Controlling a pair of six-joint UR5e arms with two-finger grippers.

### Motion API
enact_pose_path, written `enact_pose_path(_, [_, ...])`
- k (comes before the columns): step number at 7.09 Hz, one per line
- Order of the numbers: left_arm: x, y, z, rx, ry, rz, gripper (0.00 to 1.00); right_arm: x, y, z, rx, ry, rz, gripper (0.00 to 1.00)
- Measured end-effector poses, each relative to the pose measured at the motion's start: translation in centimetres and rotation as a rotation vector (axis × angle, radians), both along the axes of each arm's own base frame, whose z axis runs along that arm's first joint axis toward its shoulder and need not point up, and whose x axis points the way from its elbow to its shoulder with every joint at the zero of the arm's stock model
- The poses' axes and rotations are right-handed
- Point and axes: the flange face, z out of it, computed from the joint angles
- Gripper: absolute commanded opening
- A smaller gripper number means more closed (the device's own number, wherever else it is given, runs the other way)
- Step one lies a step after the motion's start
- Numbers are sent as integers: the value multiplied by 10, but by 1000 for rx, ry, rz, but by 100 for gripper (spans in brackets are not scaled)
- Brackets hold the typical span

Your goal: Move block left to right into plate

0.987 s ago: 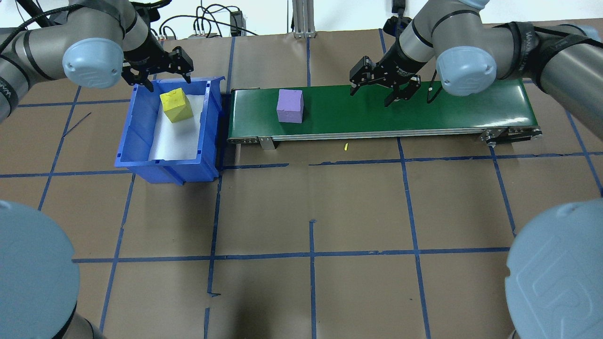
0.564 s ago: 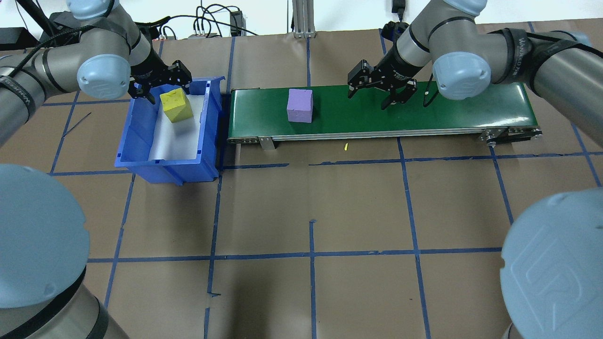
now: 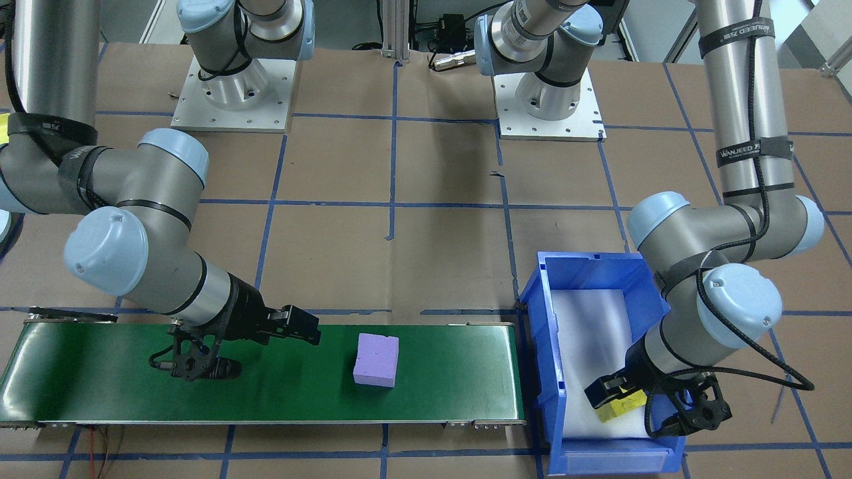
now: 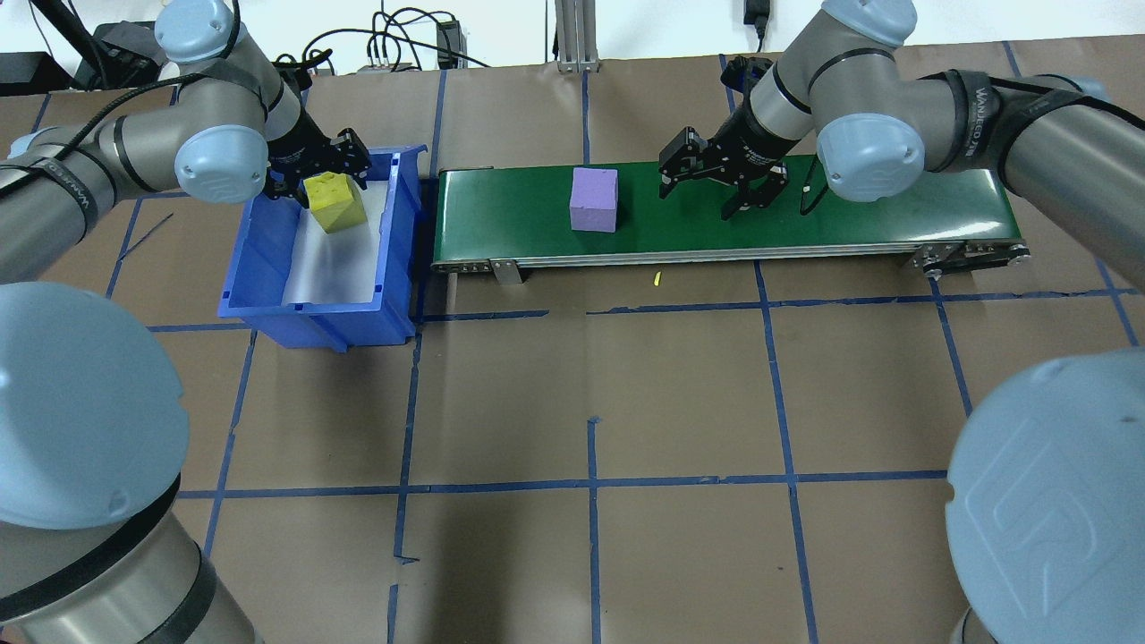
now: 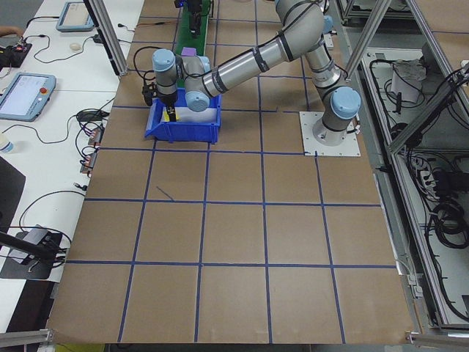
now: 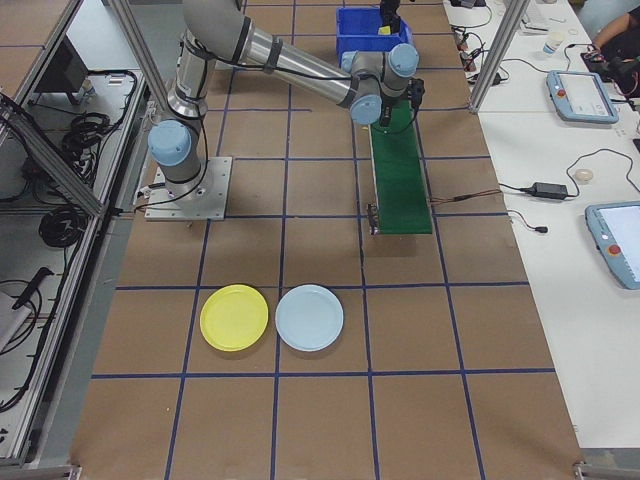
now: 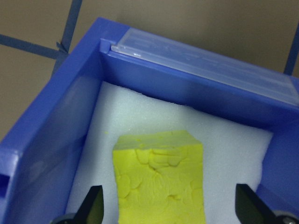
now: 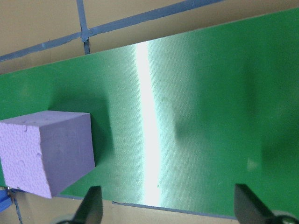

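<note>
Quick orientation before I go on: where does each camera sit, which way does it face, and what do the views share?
Front-facing: across the table, facing the robot; both bases, purple block on green belt.
Overhead: behind the shoulders; left tool over blue bin, right tool.
Exterior left: table's end, left arm near.
Exterior right: opposite end, right arm near, yellow plate.
Left wrist: down at yellow block.
Right wrist: down at belt.
Shared: purple block in front-facing, overhead, right wrist.
</note>
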Motion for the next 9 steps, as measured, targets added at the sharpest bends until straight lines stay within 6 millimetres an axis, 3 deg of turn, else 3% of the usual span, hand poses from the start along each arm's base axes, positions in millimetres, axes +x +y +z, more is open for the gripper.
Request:
enact_pose_path(2, [1, -3, 5, -16, -3, -10, 46, 0, 0, 1, -2, -1, -1, 100])
enact_pose_path(3, [1, -4, 17, -34, -7, -14, 46, 0, -2, 2, -9, -2, -1, 100])
enact_pose_path(5, [-3, 8, 64, -61, -13, -18, 44, 0, -6, 4, -28, -6, -3, 100])
enact_pose_path(7, [-15, 33, 120, -53, -10, -36, 43, 2, -8, 2, -32, -24, -3, 100])
enact_pose_path(9, [-52, 60, 163, -52, -9, -107, 41, 2, -9, 2, -31, -29, -5, 100])
